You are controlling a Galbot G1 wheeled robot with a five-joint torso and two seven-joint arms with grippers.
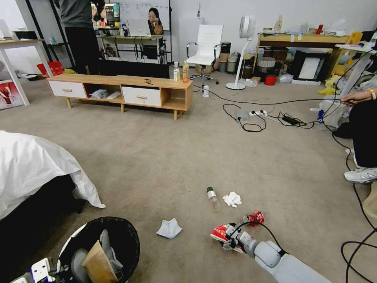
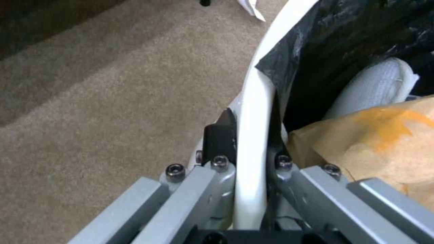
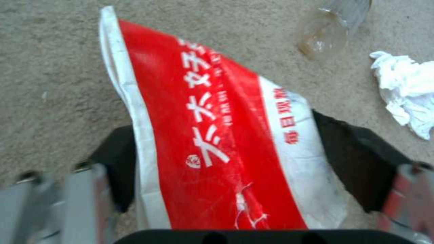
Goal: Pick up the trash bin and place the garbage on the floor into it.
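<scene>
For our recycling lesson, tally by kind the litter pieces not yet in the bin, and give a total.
Tissues: 2
Snack packet: 1
Crushed can: 1
Clear bottle: 1
Total outside the trash bin: 5

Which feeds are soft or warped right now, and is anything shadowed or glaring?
Head view: wide-angle bending at the edges, even room light, no glare, trash bin interior dark. Left wrist view: left gripper reasonably sharp, shadow band across the floor. Right wrist view: right gripper blurred at its linkages, snack packet lettering readable.
</scene>
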